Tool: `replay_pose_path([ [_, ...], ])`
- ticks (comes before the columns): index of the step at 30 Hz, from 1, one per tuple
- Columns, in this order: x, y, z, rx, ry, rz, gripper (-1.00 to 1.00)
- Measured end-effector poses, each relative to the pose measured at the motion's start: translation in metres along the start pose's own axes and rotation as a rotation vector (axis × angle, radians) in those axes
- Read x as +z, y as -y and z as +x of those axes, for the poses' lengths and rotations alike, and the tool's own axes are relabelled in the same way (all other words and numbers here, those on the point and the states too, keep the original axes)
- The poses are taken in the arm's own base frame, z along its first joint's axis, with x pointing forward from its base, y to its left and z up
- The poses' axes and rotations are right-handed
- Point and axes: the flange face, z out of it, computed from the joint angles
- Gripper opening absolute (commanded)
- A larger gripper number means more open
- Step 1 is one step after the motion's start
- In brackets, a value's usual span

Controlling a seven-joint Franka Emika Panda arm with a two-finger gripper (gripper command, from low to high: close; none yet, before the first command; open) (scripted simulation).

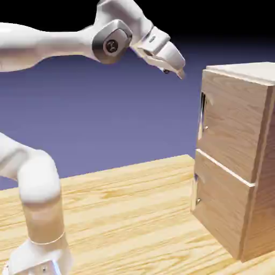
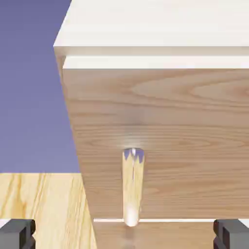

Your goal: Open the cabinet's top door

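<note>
One top door [image 2: 189, 146] faces the open claw [image 2: 124, 234].

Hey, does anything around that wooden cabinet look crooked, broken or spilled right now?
No, nothing stands out. The cabinet stands upright on the table, and the top door and bottom door both look closed. The handle on the top door seems straight, and no spill or damage shows.

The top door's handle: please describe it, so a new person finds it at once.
On the tall light-brown wooden cabinet, find the square upper wooden door. Along its edge on the exterior view's left stands a thin, shiny vertical metal handle. The similar handle below belongs to the lower door.
</note>
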Motion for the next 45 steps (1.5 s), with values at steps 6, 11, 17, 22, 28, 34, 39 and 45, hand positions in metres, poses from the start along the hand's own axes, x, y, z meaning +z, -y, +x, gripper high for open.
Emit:
replay_pose_path([
  [6,0.002,0.007,-0.015,-0.027,0.045,0.100,1.00],
  [11,0.007,0.011,-0.026,-0.045,0.063,0.184,1.00],
  [17,0.017,0.014,-0.037,-0.062,0.061,0.281,1.00],
  [22,0.029,0.014,-0.046,-0.070,0.039,0.357,1.00],
  [28,0.046,0.010,-0.054,-0.073,-0.009,0.436,1.00],
  [34,0.067,0.001,-0.061,-0.069,-0.082,0.498,1.00],
  [39,0.087,-0.009,-0.066,-0.061,-0.158,0.534,1.00],
  [45,0.112,-0.027,-0.071,-0.046,-0.265,0.555,1.00],
])
